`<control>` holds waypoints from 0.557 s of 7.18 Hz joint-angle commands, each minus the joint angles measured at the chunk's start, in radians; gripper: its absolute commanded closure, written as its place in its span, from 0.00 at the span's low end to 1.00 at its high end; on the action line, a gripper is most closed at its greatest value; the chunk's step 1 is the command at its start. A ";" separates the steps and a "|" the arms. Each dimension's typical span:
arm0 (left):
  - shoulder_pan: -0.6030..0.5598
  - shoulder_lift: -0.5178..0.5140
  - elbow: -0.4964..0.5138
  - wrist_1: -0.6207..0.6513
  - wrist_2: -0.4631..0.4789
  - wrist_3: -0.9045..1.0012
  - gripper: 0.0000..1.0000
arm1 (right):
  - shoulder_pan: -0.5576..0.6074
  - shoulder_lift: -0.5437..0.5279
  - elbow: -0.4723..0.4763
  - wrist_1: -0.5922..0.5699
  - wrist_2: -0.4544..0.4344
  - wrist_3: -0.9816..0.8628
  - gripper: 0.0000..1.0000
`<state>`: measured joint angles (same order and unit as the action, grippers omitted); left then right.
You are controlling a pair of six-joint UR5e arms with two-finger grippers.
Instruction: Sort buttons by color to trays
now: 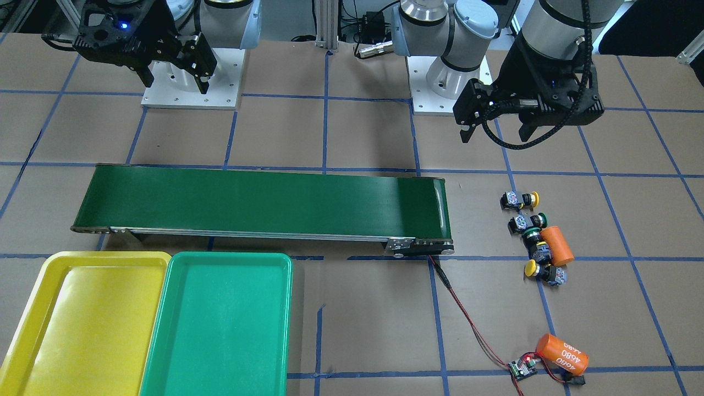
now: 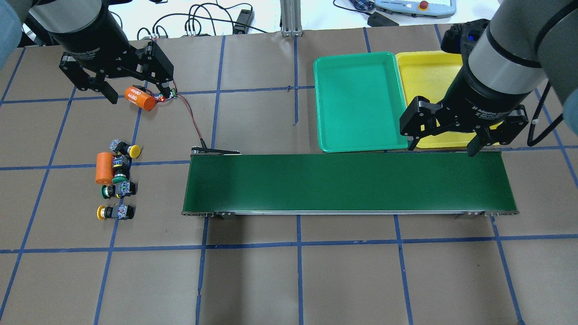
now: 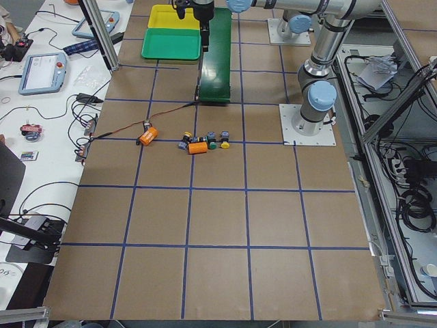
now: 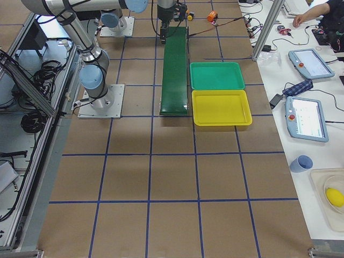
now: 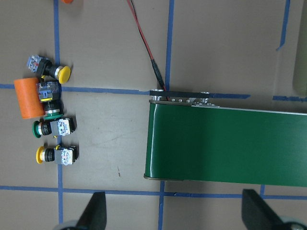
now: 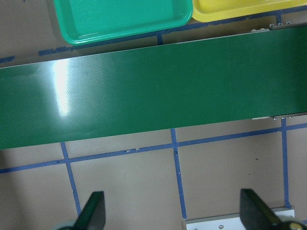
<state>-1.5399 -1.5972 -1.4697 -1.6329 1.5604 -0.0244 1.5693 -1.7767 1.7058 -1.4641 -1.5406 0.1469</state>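
Brown-papered table [image 2: 343,271] is shown with nothing sorted yet: all four buttons [image 2: 118,189] are seen clustered off the conveyor belt [image 2: 347,183] at its end on the robot's left, one against an orange cylinder [image 2: 105,168]. The green tray [image 2: 359,101] and yellow tray [image 2: 424,72], beside the belt's other end, are left bare. The left gripper [image 1: 495,131] is held spread and unladen near the buttons' end, and the right gripper [image 2: 441,146] is held likewise over the trays' end.

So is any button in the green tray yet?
No, all four buttons lie beside the orange cylinder, well away from the green tray.
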 commanded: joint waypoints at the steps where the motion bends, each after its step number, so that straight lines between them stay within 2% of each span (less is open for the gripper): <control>1: -0.002 0.015 -0.012 0.013 0.001 0.001 0.00 | 0.002 -0.001 0.000 -0.010 0.000 0.000 0.00; 4: 0.015 0.006 -0.017 0.018 0.003 0.003 0.00 | 0.000 -0.001 0.002 -0.001 0.007 -0.012 0.00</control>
<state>-1.5319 -1.5924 -1.4796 -1.6188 1.5623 -0.0234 1.5699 -1.7778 1.7063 -1.4684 -1.5367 0.1385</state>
